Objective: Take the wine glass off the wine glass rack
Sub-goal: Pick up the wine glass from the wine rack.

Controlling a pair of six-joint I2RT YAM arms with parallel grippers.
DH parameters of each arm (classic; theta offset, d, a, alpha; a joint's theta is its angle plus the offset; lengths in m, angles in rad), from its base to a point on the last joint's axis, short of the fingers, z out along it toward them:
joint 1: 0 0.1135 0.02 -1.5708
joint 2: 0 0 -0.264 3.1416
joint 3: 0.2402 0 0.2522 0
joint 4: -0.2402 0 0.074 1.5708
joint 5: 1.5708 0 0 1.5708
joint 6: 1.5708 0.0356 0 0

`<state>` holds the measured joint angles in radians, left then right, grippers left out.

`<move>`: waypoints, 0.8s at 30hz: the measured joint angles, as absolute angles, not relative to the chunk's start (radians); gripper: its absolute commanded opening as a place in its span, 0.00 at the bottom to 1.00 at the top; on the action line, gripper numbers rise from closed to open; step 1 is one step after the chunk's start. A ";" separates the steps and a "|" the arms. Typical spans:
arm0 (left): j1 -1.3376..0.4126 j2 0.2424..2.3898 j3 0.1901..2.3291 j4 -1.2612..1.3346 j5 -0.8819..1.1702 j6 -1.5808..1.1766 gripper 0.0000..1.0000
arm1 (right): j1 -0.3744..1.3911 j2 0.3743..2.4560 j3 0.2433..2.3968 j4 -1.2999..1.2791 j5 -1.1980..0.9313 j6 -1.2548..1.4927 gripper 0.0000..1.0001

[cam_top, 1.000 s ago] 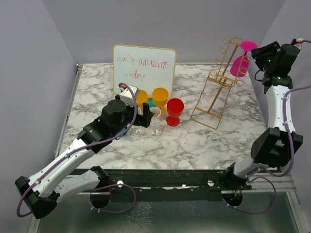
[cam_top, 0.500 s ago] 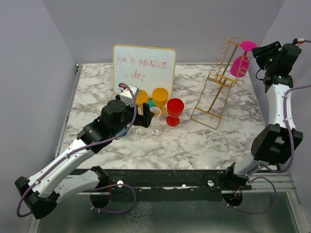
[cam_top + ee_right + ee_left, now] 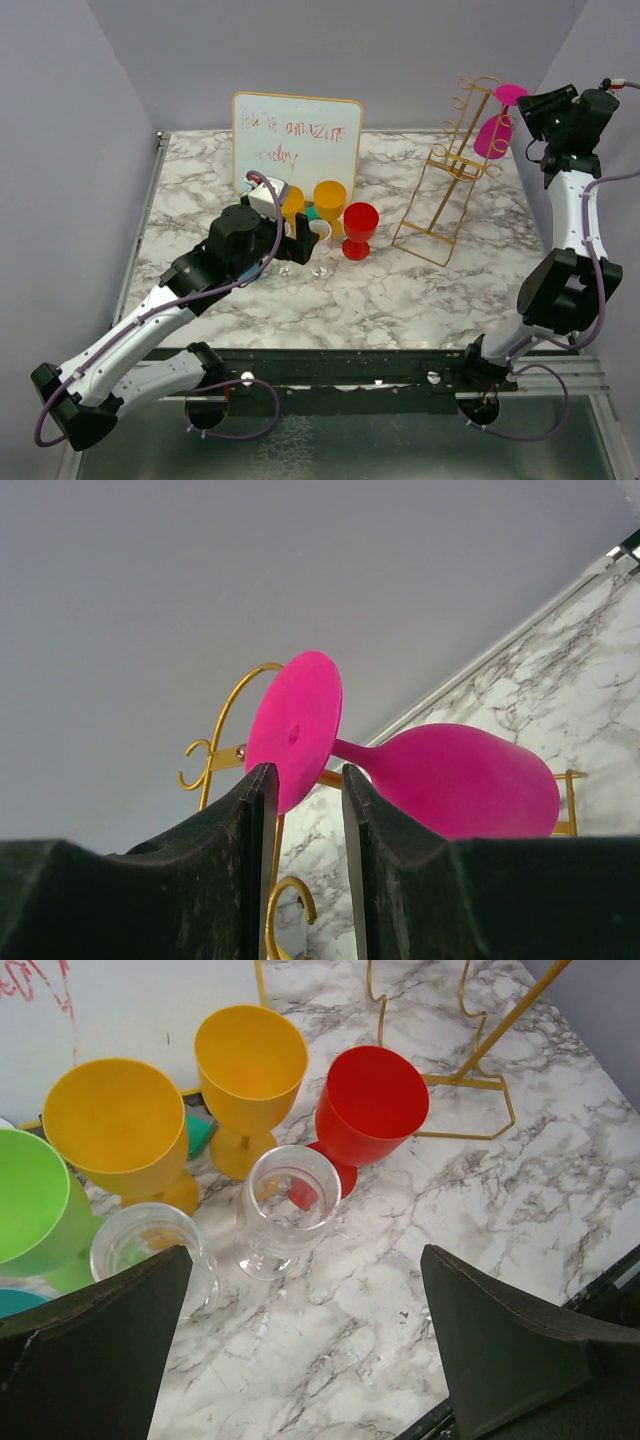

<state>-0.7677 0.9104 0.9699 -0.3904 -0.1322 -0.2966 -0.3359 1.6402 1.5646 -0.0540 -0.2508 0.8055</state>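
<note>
Ideally, right end effector (image 3: pixel 307 772), fingers narrowly apart astride foot of wine glass (image 3: pixel 460 780), clamps squarely, then lifts clear of wine glass rack (image 3: pixel 228 755).

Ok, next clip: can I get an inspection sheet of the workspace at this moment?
Surface: marble tabletop, no spill seen.
Job's things: gold wine glass rack stands at right rear; pink wine glass hangs upside down near its top.
Clutter: whiteboard, two orange goblets, red goblet, green goblet, two clear glasses, all upright.
Claws: left claw open above the clear glasses; right claw jaws narrow at the pink glass's foot, grip unclear.
Cables: purple cables run along both arms, no snag seen.
Surroundings: plain walls on three sides.
</note>
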 measured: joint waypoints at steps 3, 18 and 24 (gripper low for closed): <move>-0.768 0.913 0.970 -0.390 -0.109 -0.296 0.99 | -0.336 1.641 1.565 -0.043 -0.253 0.805 0.36; -0.767 0.936 0.971 -0.390 -0.030 -0.291 0.99 | -0.349 1.672 1.565 0.022 -0.257 0.842 0.29; -0.767 0.935 0.971 -0.390 -0.029 -0.289 0.99 | -0.349 1.682 1.564 0.029 -0.258 0.868 0.25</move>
